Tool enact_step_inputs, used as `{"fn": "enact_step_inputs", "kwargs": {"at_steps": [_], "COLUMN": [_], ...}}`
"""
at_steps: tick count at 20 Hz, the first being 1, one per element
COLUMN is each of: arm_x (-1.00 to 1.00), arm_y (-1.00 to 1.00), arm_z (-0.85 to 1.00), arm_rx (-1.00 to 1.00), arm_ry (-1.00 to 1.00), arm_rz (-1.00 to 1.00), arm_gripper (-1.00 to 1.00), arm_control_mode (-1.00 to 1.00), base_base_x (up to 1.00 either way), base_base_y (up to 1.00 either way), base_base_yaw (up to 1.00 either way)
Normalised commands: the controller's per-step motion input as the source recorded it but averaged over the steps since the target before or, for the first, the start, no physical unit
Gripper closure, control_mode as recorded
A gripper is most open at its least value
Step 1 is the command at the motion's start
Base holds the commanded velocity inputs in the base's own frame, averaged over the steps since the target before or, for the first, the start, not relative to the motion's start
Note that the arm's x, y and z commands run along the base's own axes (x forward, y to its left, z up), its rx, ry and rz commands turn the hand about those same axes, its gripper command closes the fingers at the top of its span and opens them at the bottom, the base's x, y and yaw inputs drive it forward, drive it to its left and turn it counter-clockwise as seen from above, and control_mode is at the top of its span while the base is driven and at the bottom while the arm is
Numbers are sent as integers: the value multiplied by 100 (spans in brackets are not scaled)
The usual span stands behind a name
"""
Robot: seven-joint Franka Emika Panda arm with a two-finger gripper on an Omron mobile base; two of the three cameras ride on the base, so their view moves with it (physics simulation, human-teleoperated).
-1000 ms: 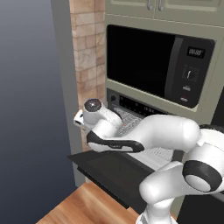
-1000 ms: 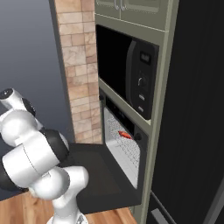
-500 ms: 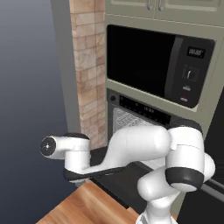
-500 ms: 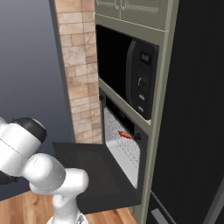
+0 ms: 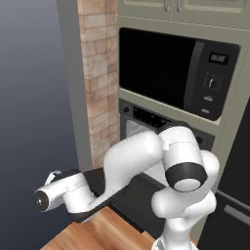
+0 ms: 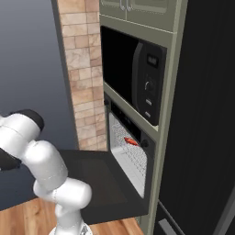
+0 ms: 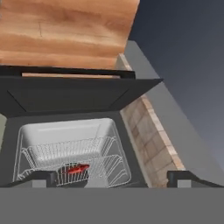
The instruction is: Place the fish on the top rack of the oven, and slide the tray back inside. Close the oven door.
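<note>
The fish [image 6: 130,141] is already lying on the rack [image 6: 134,158] inside the oven [image 6: 128,151], a small red sliver on the silver wire grid, and in the hand view it [image 7: 77,168] is showing just above and between the gripper [image 7: 112,177] tips, resting on the rack [image 7: 65,159] within the pale cavity. The gripper is standing released, its two dark tips spread wide apart at the bottom of that view with nothing between them. From where I am standing, the rack is looking as if it is sitting inside the cavity rather than sticking out over the door, though I cannot tell for certain whether it is pushed fully home. The door [image 6: 98,183] is lying flat and open, a wide black panel jutting out from below the cavity, and in the hand view it [image 7: 65,96] is spreading out beyond the rack, away from the gripper. The arm [image 5: 122,171] is reaching low and out to the side, with the hand hanging near the door's [image 5: 129,200] outer edge, above the wooden floor [image 5: 105,234]. So the placing is looking done, the sliding probably done, and the closing is what is left: I would judge that the gripper is getting into position to come under the door's edge and swing it up shut.
</note>
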Motion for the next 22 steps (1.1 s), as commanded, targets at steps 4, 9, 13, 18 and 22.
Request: {"fn": "enact_step_inputs", "kwargs": {"at_steps": [4, 9, 13, 18, 22], "arm_x": [-44, 6, 11, 3, 4], "arm_y": [12, 0, 2, -1, -42], "arm_z": [-92, -84, -77, -52, -15], "arm_rx": [0, 0, 0, 2, 9], "arm_ry": [-45, -20, -10, -8, 0], "arm_rz": [-17, -24, -28, -20, 1], "arm_gripper": [-100, -100, -100, -100, -100], "arm_control_mode": [-100, -100, -100, -100, -100], "base_base_x": [0, 0, 0, 0, 0], "base_base_y": [0, 0, 0, 0, 0], "base_base_yaw": [0, 0, 0, 0, 0]}}
